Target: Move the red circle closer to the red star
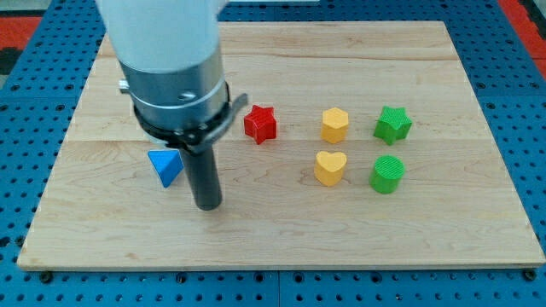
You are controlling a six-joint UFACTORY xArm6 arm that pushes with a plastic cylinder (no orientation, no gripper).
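A blue triangular block (pixel 165 166) is seen toward the view's left on a pale wooden table (pixel 281 234). To the view's right, four blocks are arranged in a square: a yellow hexagon (pixel 334 124) above a yellow heart (pixel 329 167), and a green star (pixel 392 124) above a green cylinder (pixel 387 175). A blue perforated surface (pixel 26 51) is visible around the table.

Pale wooden board (pixel 281 230) (smooth, matt grain), ribbed green cylinder (pixel 387 174)

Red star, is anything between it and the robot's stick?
Nothing visible stands between my tip and the red star block. The blue triangular block sits off that path, toward the view's left of the tip. No red circle shows.
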